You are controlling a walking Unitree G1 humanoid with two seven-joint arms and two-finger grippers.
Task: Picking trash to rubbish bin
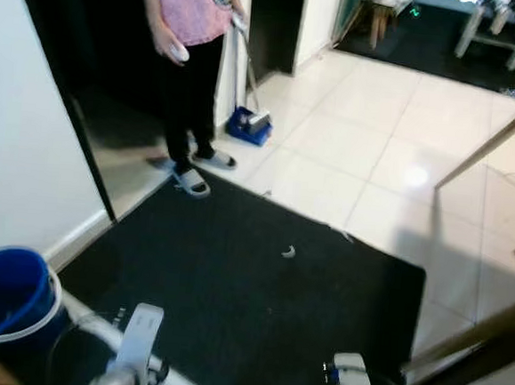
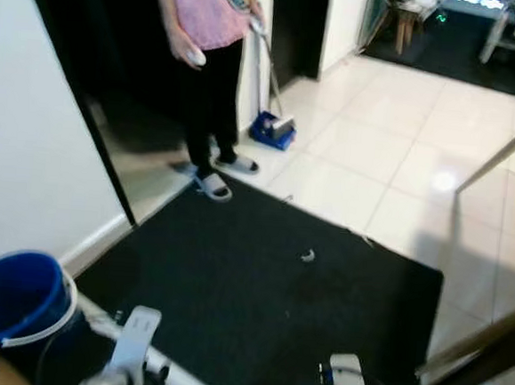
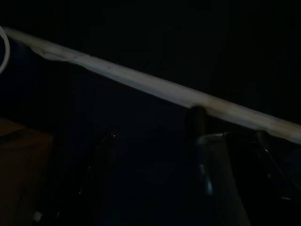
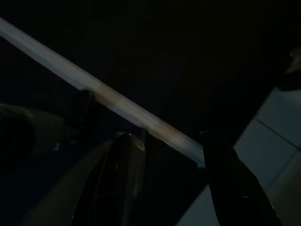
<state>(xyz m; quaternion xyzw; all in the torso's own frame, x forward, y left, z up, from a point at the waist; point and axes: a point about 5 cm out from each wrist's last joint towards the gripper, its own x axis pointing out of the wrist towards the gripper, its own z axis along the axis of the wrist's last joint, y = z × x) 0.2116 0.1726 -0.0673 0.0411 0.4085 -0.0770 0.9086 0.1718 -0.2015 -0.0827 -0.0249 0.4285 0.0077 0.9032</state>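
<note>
A small white scrap of trash (image 1: 288, 251) lies on the black floor mat (image 1: 233, 280), near its middle. The blue bucket (image 1: 4, 293) with a white rim band stands at the near left, beside the wall. My two silver arms hang low at the bottom edge, the left arm (image 1: 134, 343) by the bucket and the right arm (image 1: 354, 383) further right, both well short of the scrap. In the dark right wrist view the right gripper (image 4: 169, 139) is open and holds nothing. The left gripper (image 3: 153, 136) is dimly seen with its fingers apart.
A person in a pink top (image 1: 193, 54) stands at the mat's far left corner, holding a broom beside a blue dustpan (image 1: 249, 125). Wooden table legs (image 1: 469, 338) slant in at the right. White tiles (image 1: 376, 157) stretch beyond the mat.
</note>
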